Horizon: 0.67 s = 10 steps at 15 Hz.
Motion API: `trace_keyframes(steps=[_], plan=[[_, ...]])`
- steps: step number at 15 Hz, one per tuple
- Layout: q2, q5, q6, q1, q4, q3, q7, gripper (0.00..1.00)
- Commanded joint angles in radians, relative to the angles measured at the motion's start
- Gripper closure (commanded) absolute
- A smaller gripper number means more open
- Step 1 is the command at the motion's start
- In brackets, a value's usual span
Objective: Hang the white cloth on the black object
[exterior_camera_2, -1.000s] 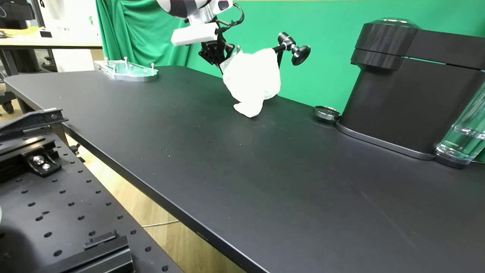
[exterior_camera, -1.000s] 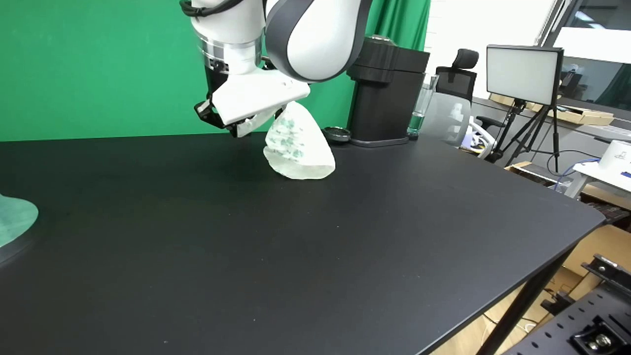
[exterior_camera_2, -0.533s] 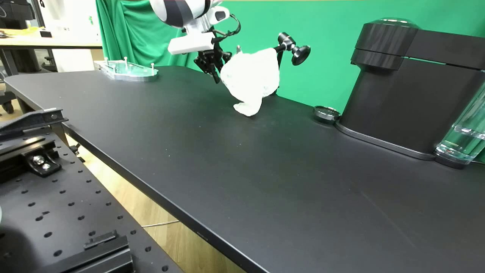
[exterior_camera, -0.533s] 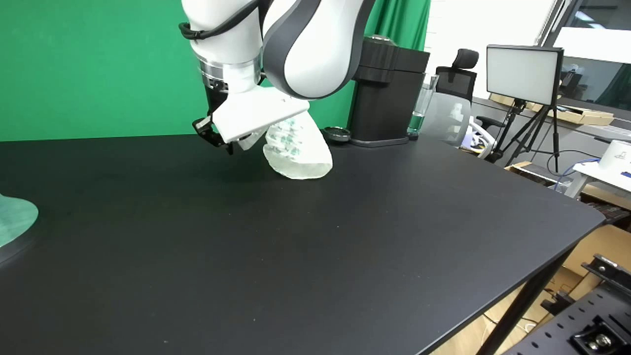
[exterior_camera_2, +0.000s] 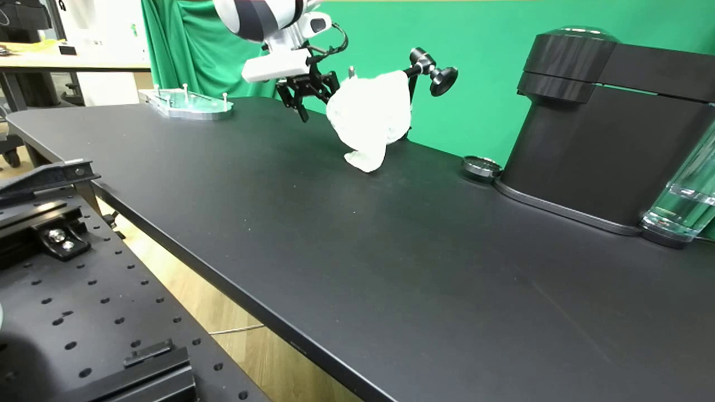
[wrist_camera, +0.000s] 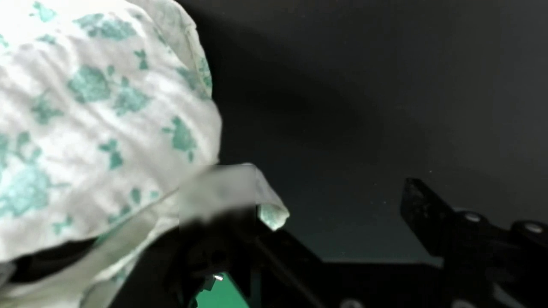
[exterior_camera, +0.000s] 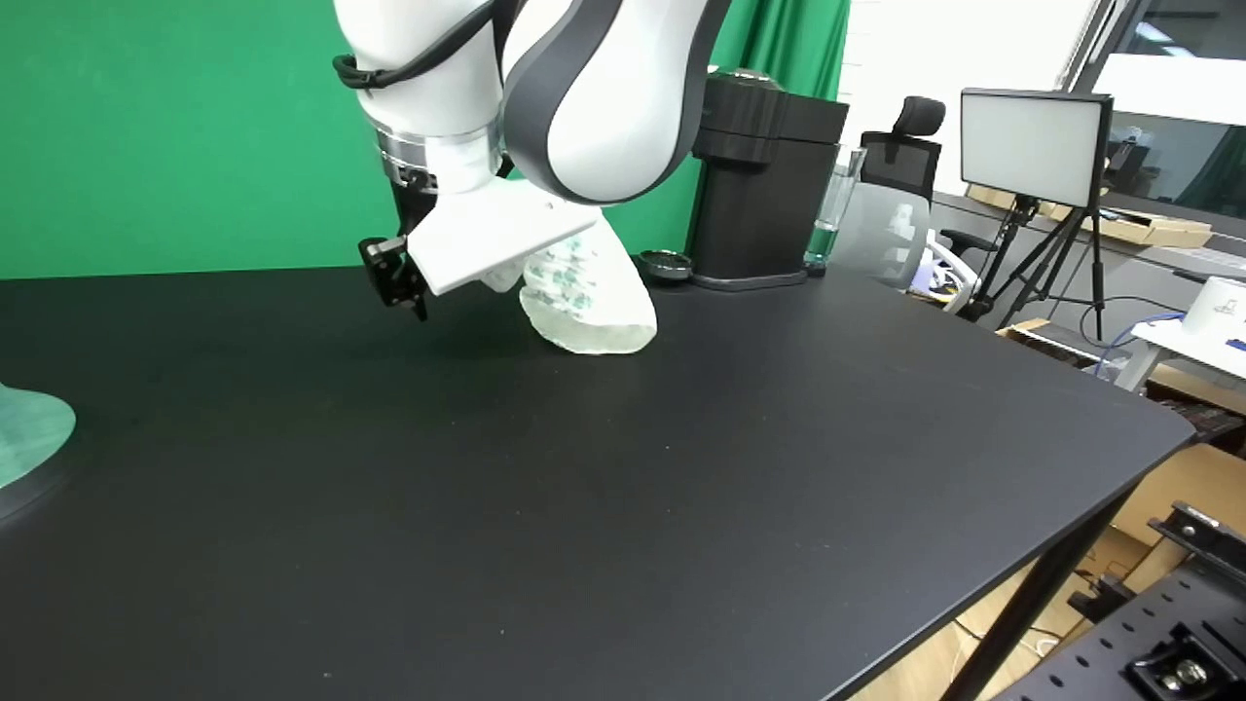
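Observation:
The white cloth, printed with green flowers (wrist_camera: 107,119), is draped over the black object, a stand with a knob (exterior_camera_2: 423,61). In both exterior views the cloth (exterior_camera_2: 368,114) hangs down close to the table. My gripper (wrist_camera: 327,199) stands open beside it, its jaws wide apart with bare table seen between them. One finger (wrist_camera: 421,209) is free of the cloth. A loose cloth corner (wrist_camera: 272,214) overlaps the opposite finger; whether it touches cannot be told. In an exterior view the cloth (exterior_camera: 589,292) and arm hide the stand.
A black coffee machine (exterior_camera_2: 603,134) with a water tank stands beyond the cloth, a small round dish (exterior_camera_2: 481,166) at its foot. A clear plate with pegs (exterior_camera_2: 187,105) sits at the table's far end. A green curtain (exterior_camera_2: 491,33) backs the black table (exterior_camera_2: 391,251).
My gripper has opened and let go of the cloth. It has come down a little and drawn away from the stand. The cloth stays hanging, shifted only slightly.

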Motion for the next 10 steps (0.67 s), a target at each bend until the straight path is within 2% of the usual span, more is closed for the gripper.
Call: trace_keyframes(steps=[1,6,8,10], plan=[[-0.003,-0.022,-0.014,0.022,0.02,-0.005,-0.017,0.0],[-0.019,-0.068,-0.017,0.066,0.036,-0.01,-0.044,0.0],[-0.035,-0.028,-0.028,0.052,0.013,0.025,-0.111,0.0],[-0.049,0.059,-0.087,0.018,-0.024,0.082,-0.223,0.0]])
